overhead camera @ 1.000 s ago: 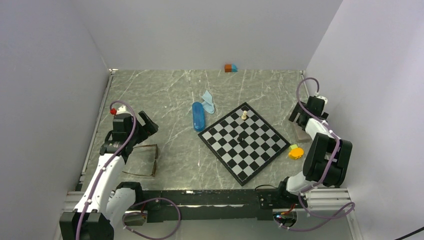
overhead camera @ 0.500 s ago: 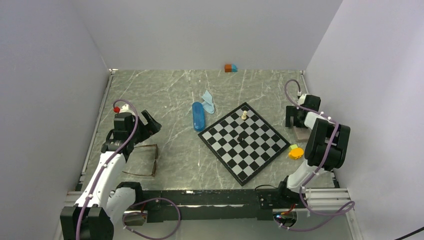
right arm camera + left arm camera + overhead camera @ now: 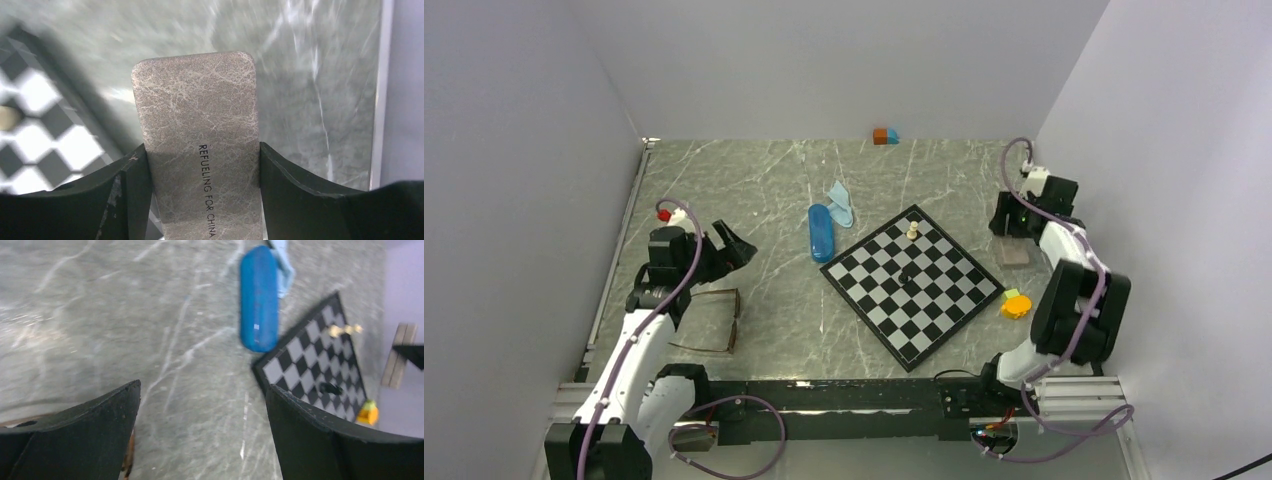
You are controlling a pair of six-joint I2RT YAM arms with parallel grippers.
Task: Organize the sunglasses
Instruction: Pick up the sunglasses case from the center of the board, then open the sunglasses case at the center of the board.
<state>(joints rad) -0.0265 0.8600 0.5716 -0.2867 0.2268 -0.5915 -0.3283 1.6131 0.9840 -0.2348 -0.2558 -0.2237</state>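
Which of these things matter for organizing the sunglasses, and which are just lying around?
Job: brown-framed sunglasses; probably the blue case, grey case, light-blue cloth.
Lying about: chessboard, chess pieces, orange toy, coloured blocks.

One pair of brown-framed sunglasses [image 3: 711,321] is counted, one blue case [image 3: 821,232], one chessboard [image 3: 927,305] (one pale piece [image 3: 912,230] and one dark piece [image 3: 904,272] are borne on it), one grey pouch [image 3: 197,145], one orange toy [image 3: 1015,306], two small blocks [image 3: 885,136].

Blue capsule case [image 3: 821,232]; black-and-white chequered board [image 3: 911,285]; grey, white-veined table [image 3: 754,190]; crackled grey case [image 3: 200,150]; brown-framed sunglasses [image 3: 712,320].
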